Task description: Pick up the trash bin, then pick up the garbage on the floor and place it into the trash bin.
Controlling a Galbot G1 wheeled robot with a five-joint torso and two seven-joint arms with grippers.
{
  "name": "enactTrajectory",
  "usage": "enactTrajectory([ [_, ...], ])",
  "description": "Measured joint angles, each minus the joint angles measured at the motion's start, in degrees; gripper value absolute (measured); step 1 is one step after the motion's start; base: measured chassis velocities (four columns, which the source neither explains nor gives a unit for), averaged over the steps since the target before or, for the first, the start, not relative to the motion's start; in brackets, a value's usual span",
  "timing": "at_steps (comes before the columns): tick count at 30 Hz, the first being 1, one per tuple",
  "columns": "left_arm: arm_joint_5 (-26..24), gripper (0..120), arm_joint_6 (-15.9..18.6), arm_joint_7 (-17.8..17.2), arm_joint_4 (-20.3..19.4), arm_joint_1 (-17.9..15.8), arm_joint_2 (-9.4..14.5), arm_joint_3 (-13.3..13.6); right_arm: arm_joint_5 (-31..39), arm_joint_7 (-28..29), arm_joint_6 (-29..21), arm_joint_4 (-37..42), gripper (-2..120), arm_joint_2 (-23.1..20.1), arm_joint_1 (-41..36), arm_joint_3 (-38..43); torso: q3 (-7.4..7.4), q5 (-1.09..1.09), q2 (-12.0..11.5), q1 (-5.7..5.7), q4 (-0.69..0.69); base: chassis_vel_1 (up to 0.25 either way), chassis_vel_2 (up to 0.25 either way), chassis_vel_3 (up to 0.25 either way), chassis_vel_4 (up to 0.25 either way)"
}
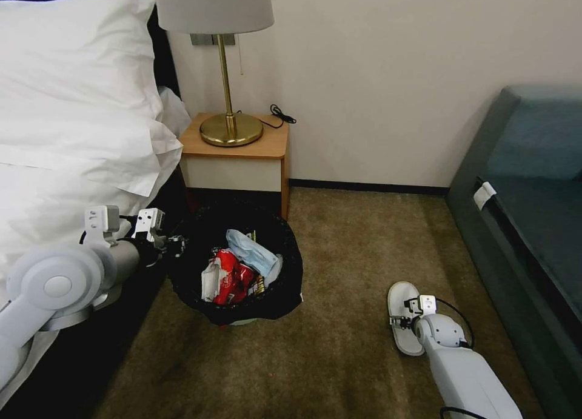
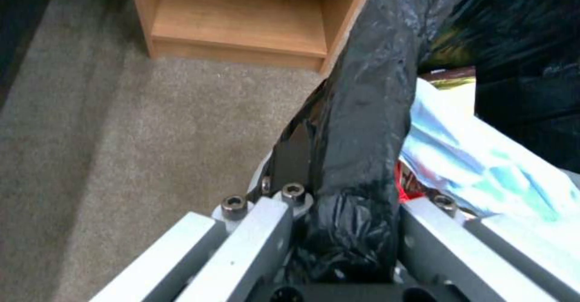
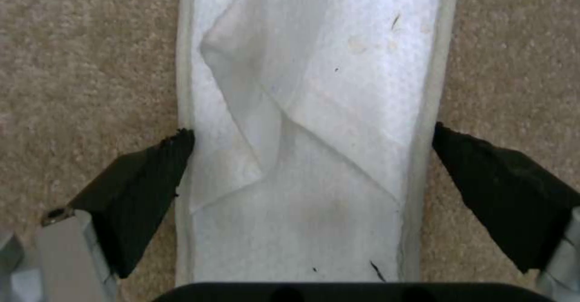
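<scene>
Down on the carpet, the right gripper (image 3: 311,157) straddles a flat white fabric slipper (image 3: 314,125), black fingers (image 3: 151,179) spread at its edges. Meanwhile the left gripper (image 2: 344,229) clamps the round black-bagged trash bin (image 1: 239,264) by its rim, beside the wooden nightstand (image 1: 236,155); the red wrapper (image 1: 233,279) inside bears lettering too small to read.

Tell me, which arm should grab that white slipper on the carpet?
The right. Its gripper is already down over the slipper, open, with one finger on each side of it. The left gripper is busy, shut on the rim of the trash bin beside the bed.
</scene>
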Motion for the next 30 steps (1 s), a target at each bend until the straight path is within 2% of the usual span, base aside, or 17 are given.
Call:
enactTrajectory([
  [2, 0.13, 3, 0.0, 0.0, -0.03, 0.04, -0.11, 0.09, -0.02, 0.49, 0.11, 0.54, 86, 0.0, -0.19, -0.01, 0.0, 0.0, 0.0, 0.0, 0.0, 0.0, 0.0, 0.0, 0.0],
  [8, 0.19, 3, 0.0, 0.0, -0.13, 0.08, -0.14, 0.14, -0.06, 0.99, 0.34, 0.87, 73, -0.05, -0.31, -0.16, 0.0, -0.01, 0.0, 0.0, -0.01, 0.0, 0.0, 0.0, 0.0],
  [10, 0.26, 3, 0.0, 0.13, -0.13, 0.1, 0.0, 0.14, -0.19, 1.32, 0.53, 1.07, 58, 0.01, -0.39, -0.14, 0.0, -0.01, 0.0, 0.0, -0.01, 0.0, 0.0, 0.0, 0.0],
  [14, 0.26, 3, 0.0, 0.17, -0.13, 0.04, 0.08, 0.14, -0.23, 1.44, 0.58, 1.49, 50, 0.0, -0.52, -0.19, 0.0, -0.01, 0.0, 0.0, -0.01, 0.0, 0.0, 0.0, 0.0],
  [16, 0.27, 3, 0.0, 0.26, -0.13, -0.18, 0.11, 0.25, -0.51, 1.74, 1.1, 1.64, 37, 0.02, -0.65, -0.28, 0.0, 0.0, 0.0, 0.0, -0.01, 0.0, 0.0, 0.0, 0.0],
  [18, 0.28, 3, 0.0, 0.29, -0.13, -0.22, 0.12, 0.27, -0.6, 1.9, 1.34, 1.68, 34, 0.01, -0.74, -0.3, 0.0, 0.0, 0.0, 0.0, -0.01, 0.0, 0.0, 0.0, 0.0],
  [19, 0.29, 3, 0.0, 0.31, -0.18, -0.23, 0.13, 0.28, -0.61, 2.0, 1.53, 1.81, 26, -0.13, -0.91, -0.32, 0.0, 0.0, 0.0, 0.0, -0.01, 0.0, 0.0, 0.0, 0.0],
  [20, 0.29, 3, 0.0, 0.31, -0.18, -0.23, 0.13, 0.28, -0.61, 2.0, 1.53, 1.81, 26, -0.13, -0.91, -0.32, 0.0, 0.0, 0.0, 0.0, -0.01, 0.0, 0.0, 0.0, 0.0],
  [22, 0.41, 3, 0.0, 0.33, -0.28, -0.12, 0.14, 0.28, -0.67, 2.01, 1.85, 1.82, 14, -0.21, -0.99, -0.36, 0.0, 0.0, 0.0, 0.0, -0.01, 0.0, 0.0, 0.0, 0.0],
  [24, 0.41, 3, 0.0, 0.34, -0.3, -0.11, 0.17, 0.28, -0.71, 2.02, 1.94, 1.78, 11, -0.19, -0.99, -0.37, 0.0, 0.0, 0.0, 0.0, -0.01, 0.0, 0.0, 0.0, 0.0],
  [26, 0.44, 3, 0.0, 0.44, -0.28, -0.22, 0.29, 0.28, -0.81, 2.13, 2.05, 1.68, 0, 0.1, -0.88, -0.41, 0.0, 0.0, 0.0, 0.0, -0.01, 0.0, 0.0, 0.0, 0.0],
  [30, 0.45, 3, 0.0, 0.59, -0.23, -0.43, 0.38, 0.28, -1.39, 2.15, 2.47, 1.47, 0, 0.27, -0.74, -0.56, 0.0, 0.0, 0.0, 0.0, 0.0, 0.0, 0.0, 0.0, 0.0],
])
